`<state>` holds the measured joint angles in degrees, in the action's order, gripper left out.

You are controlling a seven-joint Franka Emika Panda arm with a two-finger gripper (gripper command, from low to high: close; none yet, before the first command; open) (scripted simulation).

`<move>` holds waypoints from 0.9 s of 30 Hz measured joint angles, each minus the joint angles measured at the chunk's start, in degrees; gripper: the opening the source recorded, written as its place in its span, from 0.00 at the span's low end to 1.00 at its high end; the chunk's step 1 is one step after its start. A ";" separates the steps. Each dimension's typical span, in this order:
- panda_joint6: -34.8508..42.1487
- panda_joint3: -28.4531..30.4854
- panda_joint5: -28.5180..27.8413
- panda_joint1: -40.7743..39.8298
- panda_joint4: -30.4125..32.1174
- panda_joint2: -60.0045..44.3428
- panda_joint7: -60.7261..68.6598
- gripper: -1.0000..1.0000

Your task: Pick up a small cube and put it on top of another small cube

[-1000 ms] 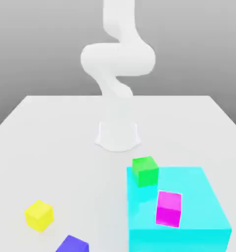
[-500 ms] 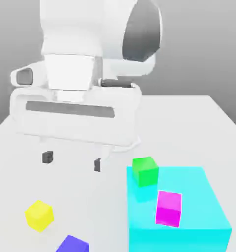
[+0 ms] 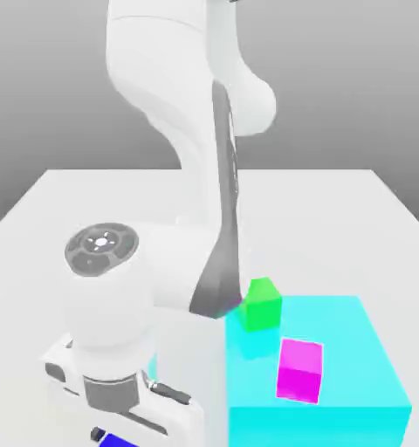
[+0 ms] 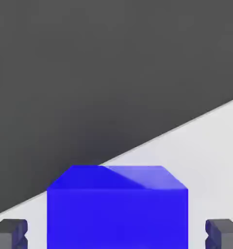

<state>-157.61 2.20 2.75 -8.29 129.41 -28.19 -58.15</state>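
Two views are given of the approach to the first cube. Exterior view: half a second earlier the white robot arm [image 3: 174,262] was held high with its hand level over the white table [image 3: 335,209]; it is now lowered to the near edge on the exterior view's left, and the small yellow cube seen there before is hidden behind it. A corner of the small plain dark blue cube [image 3: 117,439] is seen just beneath the hand. The small bright green cube [image 3: 262,303] is unmoved at the far corner of the large cyan block [image 3: 353,384], and a small magenta cube [image 3: 300,370] is carried on the block's top.

Hand view: the dark blue cube [image 4: 117,209] is framed between the two dark fingertips [image 4: 9,233] of the gripper [image 4: 117,234], which are held apart, one on each side, with a strip of table visible between each tip and the cube's face. No contact is made yet.

By this change the descent is judged nearly complete: closure of the fingers on the blue cube is the step in hand, while lifting and placement on the green cube are not yet begun.
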 joint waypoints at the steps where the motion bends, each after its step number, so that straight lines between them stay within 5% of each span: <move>1: -0.01 -0.01 0.00 0.00 0.00 0.00 0.00 0.00; 9: 6.38 0.29 -0.61 0.61 2.11 8.48 -0.59 0.00; 27: 21.83 -7.06 1.45 10.32 23.69 45.67 -4.22 0.00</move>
<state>-135.78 -4.86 4.19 2.03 153.09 17.49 -62.37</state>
